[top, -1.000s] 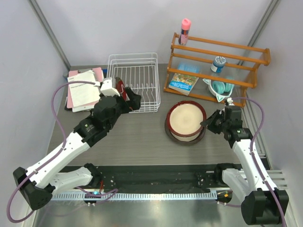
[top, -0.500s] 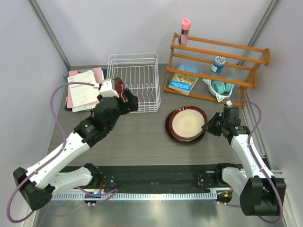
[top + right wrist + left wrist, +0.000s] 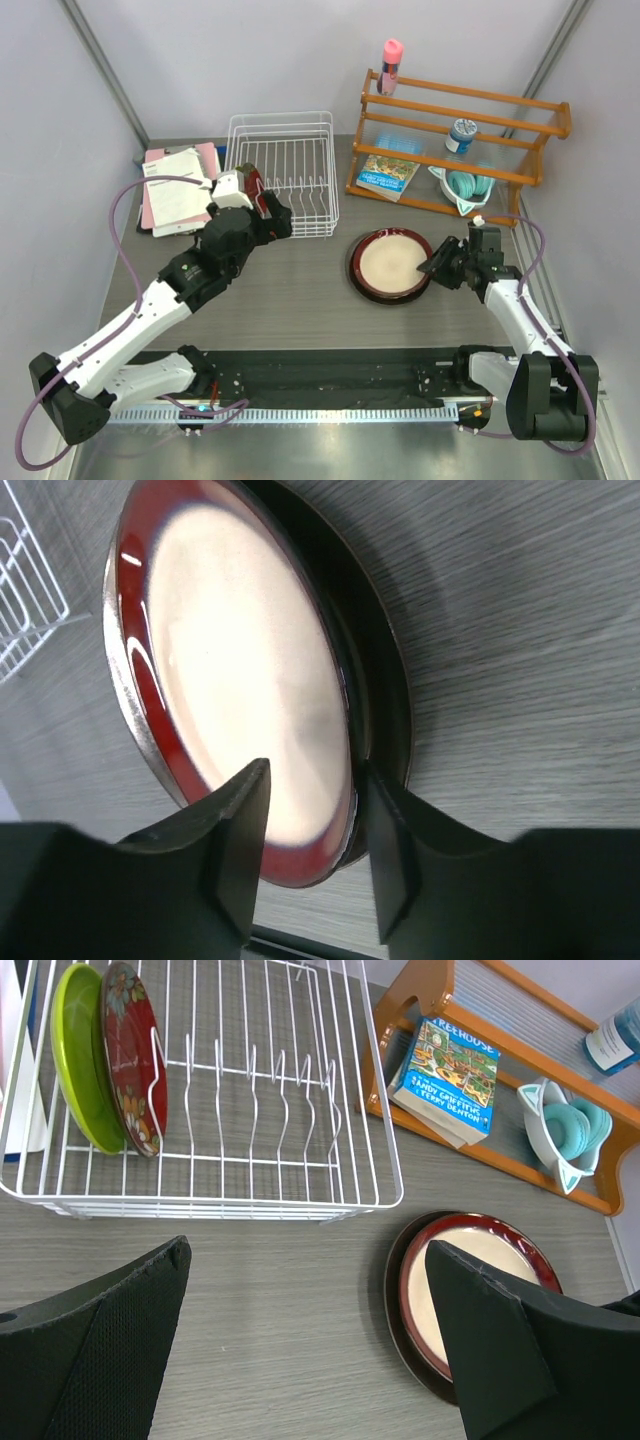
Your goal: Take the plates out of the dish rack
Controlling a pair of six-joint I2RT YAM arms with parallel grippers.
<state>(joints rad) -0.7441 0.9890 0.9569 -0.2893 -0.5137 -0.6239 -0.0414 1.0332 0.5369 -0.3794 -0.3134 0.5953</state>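
Observation:
The white wire dish rack (image 3: 332, 170) stands at the back left; in the left wrist view its front rim (image 3: 200, 1203) is close. The lime green plate (image 3: 75, 1060) and the red floral plate (image 3: 130, 1060) stand upright in its left end. The dark-red-rimmed cream plate (image 3: 392, 262) lies on a darker-rimmed large plate (image 3: 353, 270) on the table. My right gripper (image 3: 435, 265) is open, its fingers astride the red-rimmed plate's right rim (image 3: 240, 680). My left gripper (image 3: 280, 215) is wide open and empty just in front of the rack's left end.
An orange-brown wooden shelf (image 3: 470, 150) at the back right holds a book (image 3: 387, 175), teal bowls (image 3: 462, 185) and a can (image 3: 461, 135); a pink bottle (image 3: 391, 62) stands on top. Papers on a pink folder (image 3: 175, 190) lie left of the rack.
The red-rimmed plate has gone from raised and tilted in my right gripper to lying flat on the lower plate. The right gripper came down with it. The left gripper edged towards the rack.

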